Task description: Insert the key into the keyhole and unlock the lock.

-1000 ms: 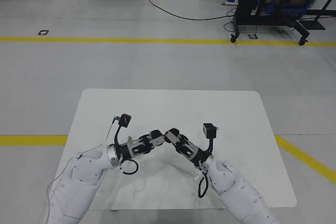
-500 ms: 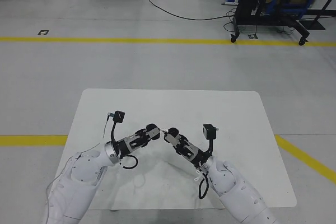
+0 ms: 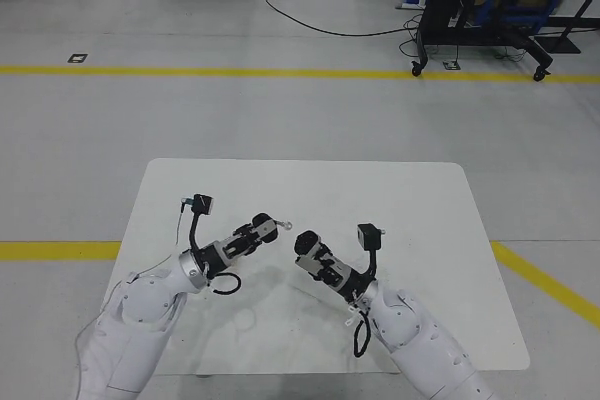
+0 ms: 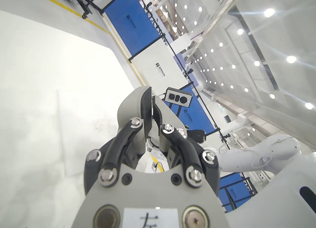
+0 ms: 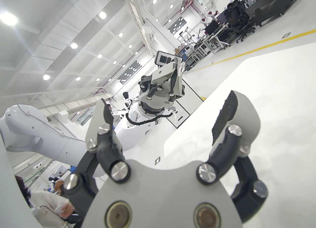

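The small silver key (image 3: 284,225) sticks out of the tip of my left gripper (image 3: 269,225), which is shut on it above the middle of the white table (image 3: 400,200). In the right wrist view the same key (image 5: 181,67) shows as a round silver head at the tip of the left gripper. In the left wrist view the left gripper (image 4: 151,97) has its pads pressed together. My right gripper (image 3: 303,242) hangs a short way to the right of the key, apart from it. It stands open (image 5: 167,113), with nothing between its fingers.
The table's rounded far corners (image 3: 460,170) and its right edge (image 3: 500,280) bound the work area. Bare white tabletop (image 5: 271,78) lies under and beyond both grippers. A black wheeled cart (image 3: 480,35) stands on the floor far behind the table.
The two grippers, tip to tip a second ago, have drawn apart. The left one has swung left and toward the far side with the key; the right one has pulled slightly back.
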Action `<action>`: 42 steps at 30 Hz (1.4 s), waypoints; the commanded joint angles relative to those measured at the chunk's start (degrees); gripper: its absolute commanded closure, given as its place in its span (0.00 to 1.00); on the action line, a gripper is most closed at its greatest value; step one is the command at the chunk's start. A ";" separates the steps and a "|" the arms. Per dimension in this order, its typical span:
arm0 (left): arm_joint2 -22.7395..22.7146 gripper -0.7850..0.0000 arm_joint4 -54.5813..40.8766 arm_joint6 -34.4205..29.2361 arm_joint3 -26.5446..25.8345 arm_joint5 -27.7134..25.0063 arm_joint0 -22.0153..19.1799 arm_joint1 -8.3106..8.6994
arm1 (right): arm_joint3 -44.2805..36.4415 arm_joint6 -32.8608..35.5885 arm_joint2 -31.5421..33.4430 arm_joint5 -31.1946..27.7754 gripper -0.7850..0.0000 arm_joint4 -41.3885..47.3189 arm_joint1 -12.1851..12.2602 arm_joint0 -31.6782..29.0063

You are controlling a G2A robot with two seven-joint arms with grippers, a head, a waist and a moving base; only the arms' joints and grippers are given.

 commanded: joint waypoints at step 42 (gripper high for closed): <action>0.72 0.00 4.63 -1.80 -0.80 -3.07 -0.22 1.41 | -3.86 19.14 8.64 3.97 1.00 15.10 3.59 -2.33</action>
